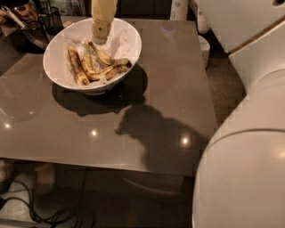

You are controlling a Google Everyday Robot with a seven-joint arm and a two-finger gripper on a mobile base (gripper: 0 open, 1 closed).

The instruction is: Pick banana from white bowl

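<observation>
The white bowl (129,40) stands on the back left part of the brown table (169,89), lined with crumpled white paper. Several bananas lie in it. The long, dark brown banana (76,67) lies at the left of the pile, and shorter yellower ones (102,67) lie to its right. My gripper (101,30) hangs from above over the back part of the bowl, well above the bananas and apart from the dark one. My white arm (249,133) fills the right side of the view.
Dark objects (31,22) stand at the table's back left corner, close to the bowl. A white cylinder (180,9) and a small white container (205,46) stand beyond the table's right edge. Cables (44,213) lie on the floor at the front left.
</observation>
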